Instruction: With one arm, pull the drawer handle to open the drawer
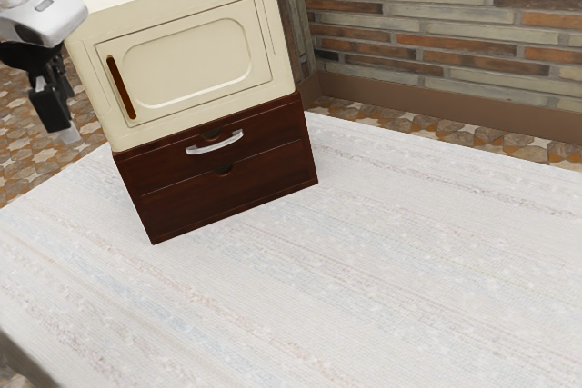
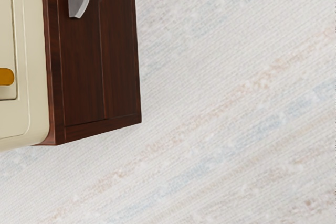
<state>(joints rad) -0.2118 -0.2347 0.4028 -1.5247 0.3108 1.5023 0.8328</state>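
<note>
- The gripper point(image 1: 69, 134) hangs above the table near the cream cabinet, at the exterior view's left, pointing downward; whether it is parted or closed, I cannot tell.
- It is well apart from the silver drawer handle point(image 1: 215, 145), a curved bar fixed across the front of the upper drawer point(image 1: 268, 136).
- That drawer sits flush in the dark wooden chest, closed, directly above the lower drawer point(image 1: 227, 193).
- The cream cabinet point(image 1: 186, 56) rests on the chest, its door bearing an upright brown handle point(image 1: 121, 88).
- Under the chest lies a pale striped tablecloth point(image 1: 391, 270).
- Beyond stands a brick wall point(image 1: 436, 38).
</note>
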